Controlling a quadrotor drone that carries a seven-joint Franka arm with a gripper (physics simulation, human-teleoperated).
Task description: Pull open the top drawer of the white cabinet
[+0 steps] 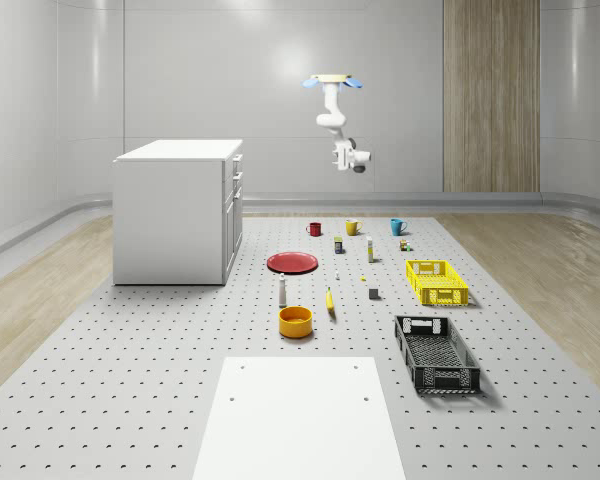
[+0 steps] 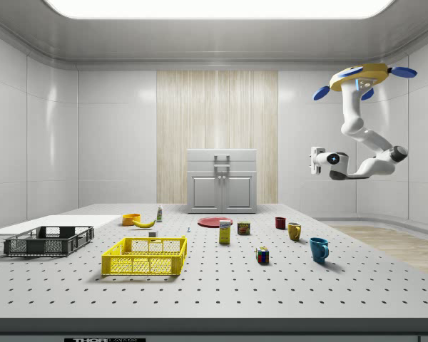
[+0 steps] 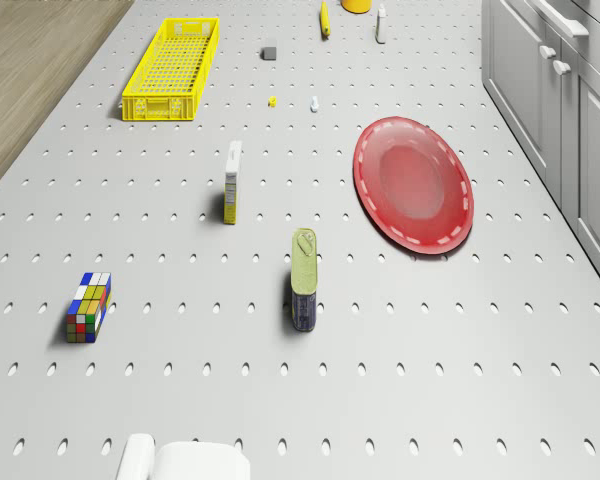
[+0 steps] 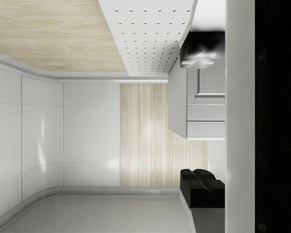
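The white cabinet (image 1: 175, 210) stands at the whole-scene view's left with its front turned to the table's middle. Its top drawer (image 2: 222, 157) is closed, with a bar handle across it. I hover high over the far end of the table, drone body (image 1: 332, 82) above the row of cups. My arm hangs down and bends so the gripper (image 2: 315, 160) points level toward the cabinet, well away from it. In the wrist view the two black fingertips (image 4: 202, 51) stand wide apart with nothing between them, gripper (image 4: 202, 119) open, cabinet front (image 4: 203, 111) far ahead.
Below me lie a red plate (image 3: 413, 183), a can (image 3: 303, 278), a small box (image 3: 233, 181) and a colour cube (image 3: 87, 307). A yellow crate (image 1: 437, 281), a black crate (image 1: 436, 353), an orange bowl (image 1: 295, 321) and cups (image 1: 352, 227) also sit on the table.
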